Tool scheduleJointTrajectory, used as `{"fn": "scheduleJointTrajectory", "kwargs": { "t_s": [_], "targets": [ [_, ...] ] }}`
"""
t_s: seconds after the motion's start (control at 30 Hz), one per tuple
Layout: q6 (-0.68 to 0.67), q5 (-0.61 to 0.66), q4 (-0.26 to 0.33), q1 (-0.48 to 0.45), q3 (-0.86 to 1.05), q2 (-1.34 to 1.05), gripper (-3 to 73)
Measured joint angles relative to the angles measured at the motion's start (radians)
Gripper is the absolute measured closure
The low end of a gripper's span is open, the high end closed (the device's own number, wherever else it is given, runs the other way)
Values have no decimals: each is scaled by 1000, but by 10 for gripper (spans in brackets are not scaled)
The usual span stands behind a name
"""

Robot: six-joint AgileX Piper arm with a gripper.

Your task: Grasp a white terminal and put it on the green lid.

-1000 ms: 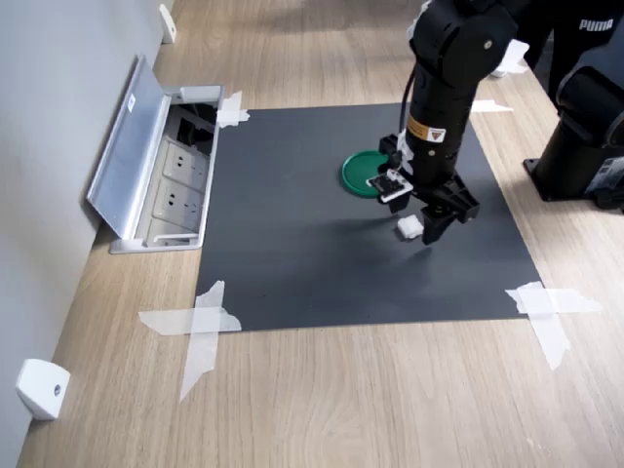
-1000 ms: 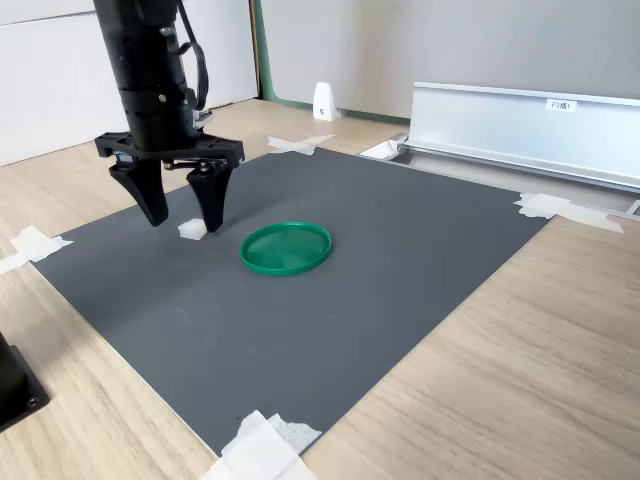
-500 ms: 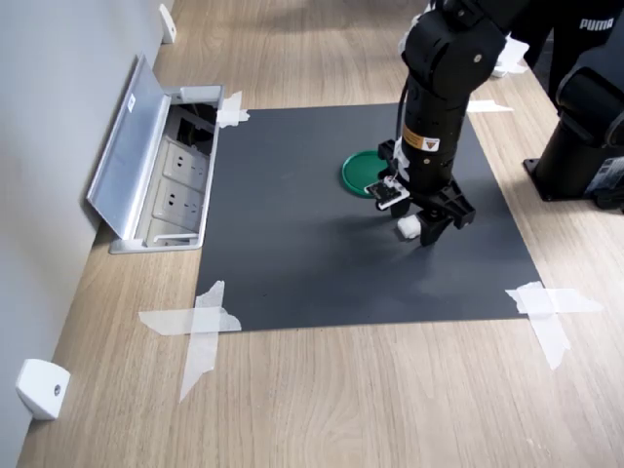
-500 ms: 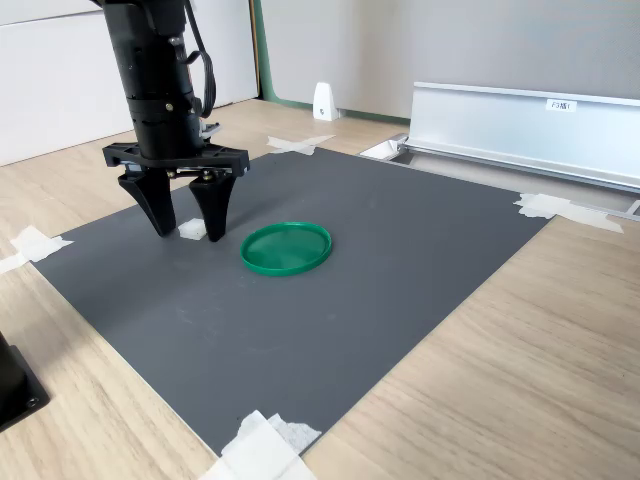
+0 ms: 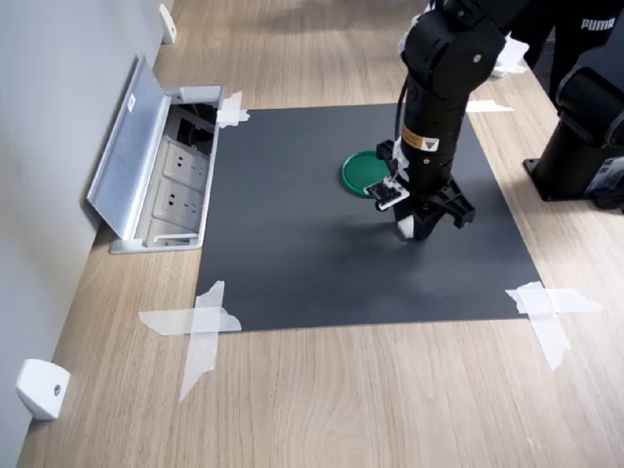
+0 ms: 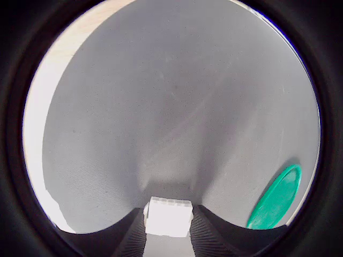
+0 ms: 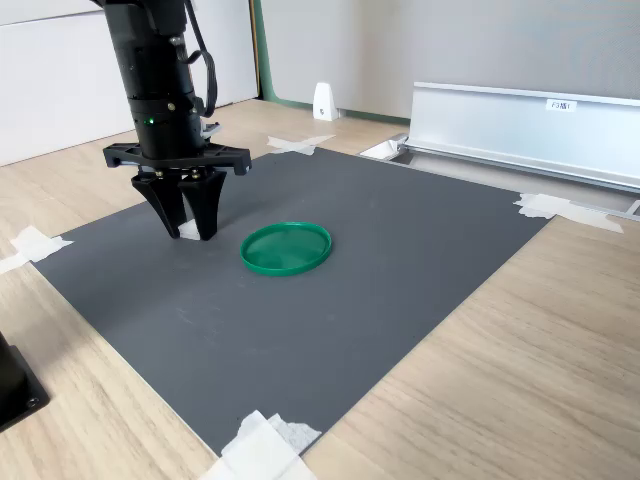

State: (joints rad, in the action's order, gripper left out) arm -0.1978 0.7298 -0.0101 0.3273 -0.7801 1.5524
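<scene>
Now clamped | gripper [image 7: 190, 228] narrowed from wide onto white terminal [image 6: 169, 216], pads touching both sides | still on mat [image 5: 292, 244] | next: lift toward green lid [image 7: 286, 247] just beside

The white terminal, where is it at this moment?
The white terminal sits between the pincer fingers on the dark mat, left of the green lid in the second exterior view.

Wood-grain worktop [image 5: 322, 390]; dark mat [image 5: 292, 244] taped at corners; open socket box [image 5: 175, 185] beside grey wall [image 5: 49, 146].
</scene>
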Motion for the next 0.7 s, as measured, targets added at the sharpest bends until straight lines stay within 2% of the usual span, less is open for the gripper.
{"fn": "scheduleJointTrajectory", "kwargs": {
  "t_s": [0.13, 0.23, 0.4, 0.53, 0.7],
  "targets": [
    [-117, 101, 0, 0, -103, -60, 377],
    [-240, 233, 0, -15, -208, -105, 377],
    [-407, 395, -1, -131, -292, -135, 377],
    [-491, 406, -28, -254, -280, -139, 377],
    [-567, 306, -71, -364, -211, -143, 377]
  ]
}}
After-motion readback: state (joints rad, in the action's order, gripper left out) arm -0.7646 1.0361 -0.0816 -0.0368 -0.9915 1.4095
